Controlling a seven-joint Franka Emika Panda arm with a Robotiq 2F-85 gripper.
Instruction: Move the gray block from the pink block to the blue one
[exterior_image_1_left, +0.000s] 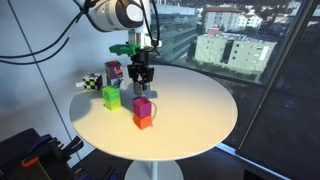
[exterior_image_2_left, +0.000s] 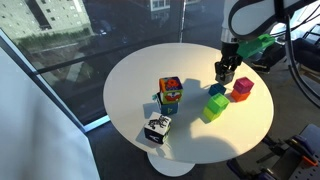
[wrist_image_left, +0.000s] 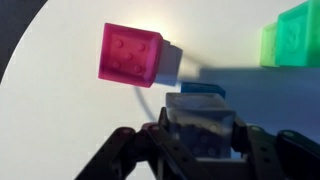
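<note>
My gripper (wrist_image_left: 203, 140) is shut on the gray block (wrist_image_left: 203, 112), which fills the space between the jaws in the wrist view. The blue block (wrist_image_left: 203, 90) shows just beyond the gray block, partly hidden by it. In an exterior view the gripper (exterior_image_2_left: 225, 75) hovers right over the blue block (exterior_image_2_left: 217, 89). The pink block (wrist_image_left: 132, 53) lies to the side with its top bare. It sits on a red-orange cube (exterior_image_1_left: 144, 121) in both exterior views (exterior_image_1_left: 143, 104) (exterior_image_2_left: 243, 86). In the exterior view (exterior_image_1_left: 140, 72) the pink block hides most of the blue block.
A green cube (exterior_image_1_left: 111, 97) (exterior_image_2_left: 212, 108) (wrist_image_left: 293, 35) stands near the blue block. A taller multicoloured printed box (exterior_image_1_left: 114, 71) (exterior_image_2_left: 170, 95) and a black-and-white cube (exterior_image_1_left: 91, 84) (exterior_image_2_left: 157, 128) stand nearer the rim of the round white table (exterior_image_1_left: 200, 110).
</note>
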